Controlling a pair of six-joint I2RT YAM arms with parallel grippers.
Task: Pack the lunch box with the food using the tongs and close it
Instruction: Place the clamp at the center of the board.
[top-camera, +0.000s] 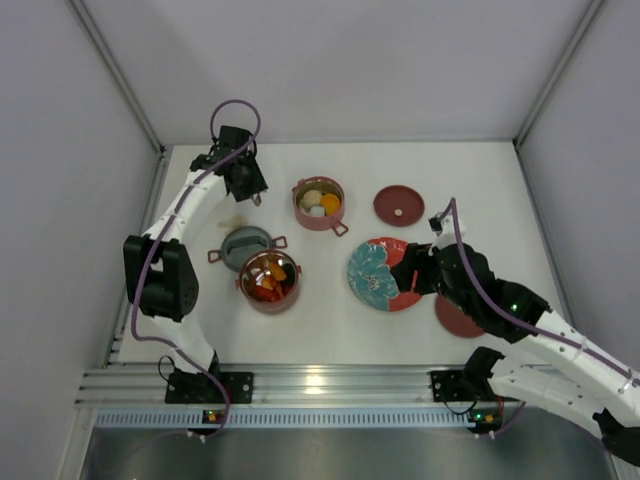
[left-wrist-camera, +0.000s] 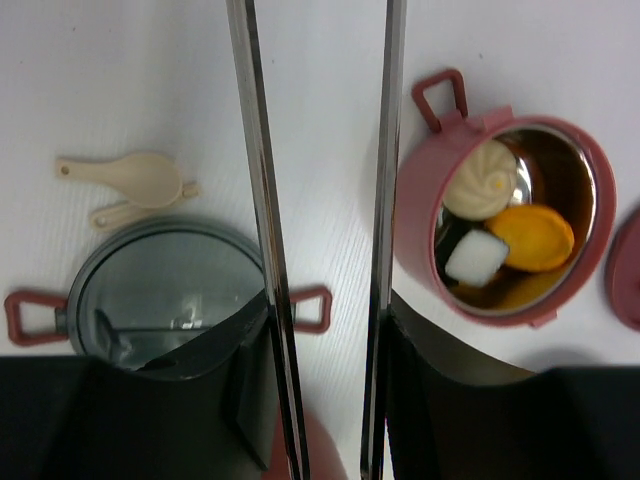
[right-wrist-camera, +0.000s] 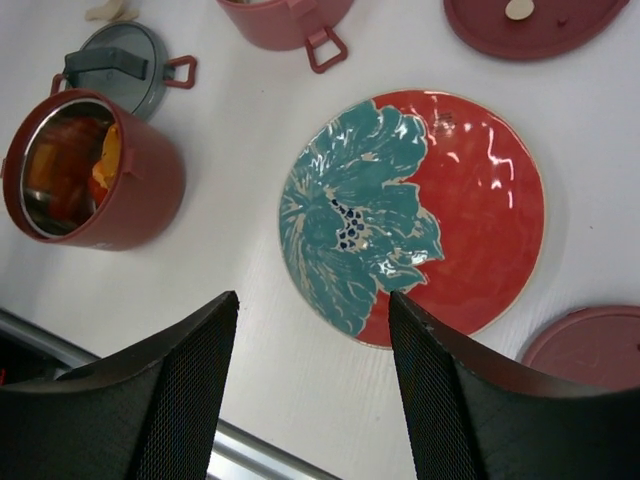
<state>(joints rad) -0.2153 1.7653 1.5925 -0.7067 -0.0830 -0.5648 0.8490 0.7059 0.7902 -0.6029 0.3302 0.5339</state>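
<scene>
Where the left gripper (left-wrist-camera: 325, 400) is set: part-closed on the tongs (left-wrist-camera: 262, 250), their arms held between its fingers.
Pot (left-wrist-camera: 412, 240): food (left-wrist-camera: 480, 180) inside, just right of the tongs.
Second pot (right-wrist-camera: 140, 190): left of the right gripper (right-wrist-camera: 313, 300).
Right gripper: spread wide, nothing held, above the plate (right-wrist-camera: 470, 200).
Writing: plate-rim mark, unreadable.

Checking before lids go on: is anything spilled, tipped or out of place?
Nothing stands out. Both pots stand upright with food inside, both lids lie flat on the table. Two small cream spoons lie loose beside the grey lid.
</scene>
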